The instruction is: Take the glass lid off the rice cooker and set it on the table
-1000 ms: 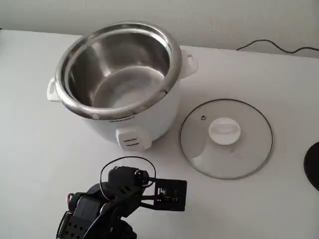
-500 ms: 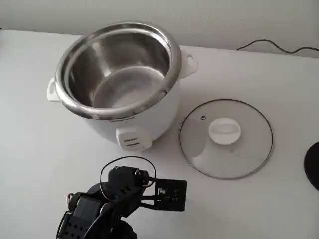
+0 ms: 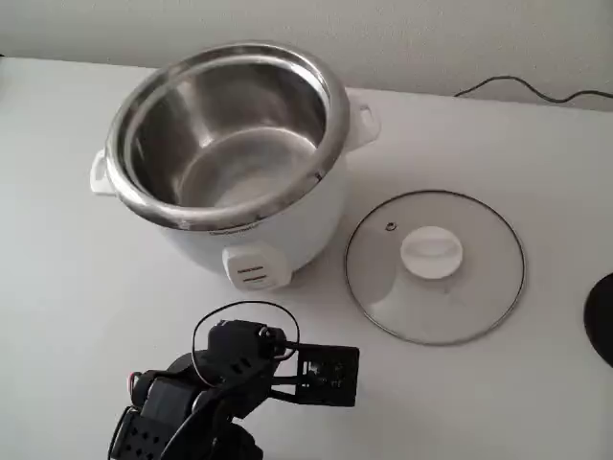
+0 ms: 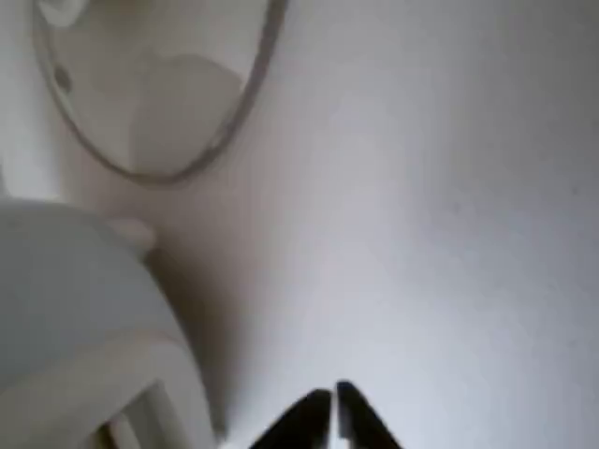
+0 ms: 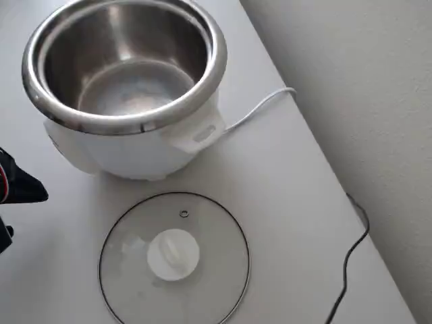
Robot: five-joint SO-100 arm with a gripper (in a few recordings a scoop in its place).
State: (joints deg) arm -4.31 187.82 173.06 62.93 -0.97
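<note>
Glass lid (image 3: 435, 266) flat — gripper (image 4: 333, 404) closed, apart

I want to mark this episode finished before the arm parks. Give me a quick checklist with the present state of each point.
1. Lid off the cooker: ok, the steel pot is open.
2. Lid flat on the table, knob up: ok.
3. Lid apart from the cooker: ok, a gap of table shows in the overhead view.
4. Gripper released: ok, its fingers are closed together on nothing in the wrist view.
5. Gripper clear of lid and cooker: ok, over bare table.
6. Lid undamaged: cannot tell.
</note>
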